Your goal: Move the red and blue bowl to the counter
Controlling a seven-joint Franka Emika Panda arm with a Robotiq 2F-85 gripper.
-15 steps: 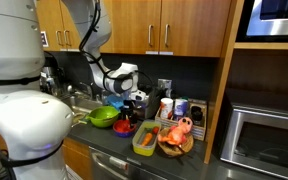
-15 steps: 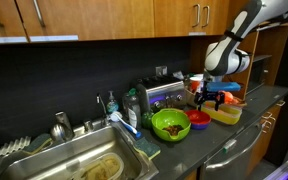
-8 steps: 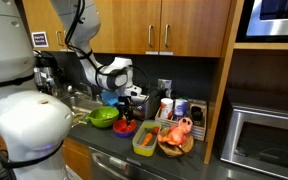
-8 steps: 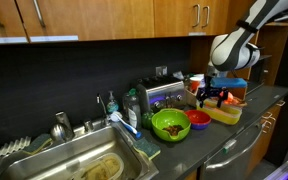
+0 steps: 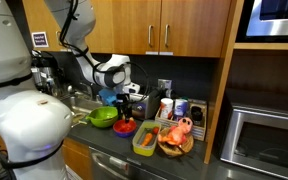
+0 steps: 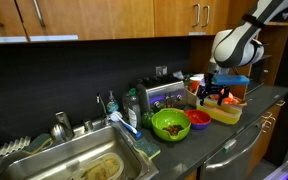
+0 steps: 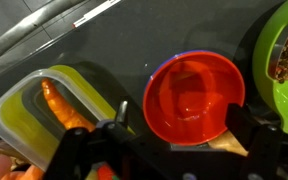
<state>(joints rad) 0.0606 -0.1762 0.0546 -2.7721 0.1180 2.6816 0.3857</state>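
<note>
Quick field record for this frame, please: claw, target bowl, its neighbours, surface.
claw: open, hovering above the bowl, holding nothing
red and blue bowl: upright, empty, not gripped
lime-green bowl: close beside it, brownish contents
green tray: on the bowl's other side, orange food inside
counter: dark surface around all three

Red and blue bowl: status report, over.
Tool open, empty, above the red and blue bowl. Bowl upright on the counter, not gripped. Lime-green bowl and green tray close on either side.
</note>
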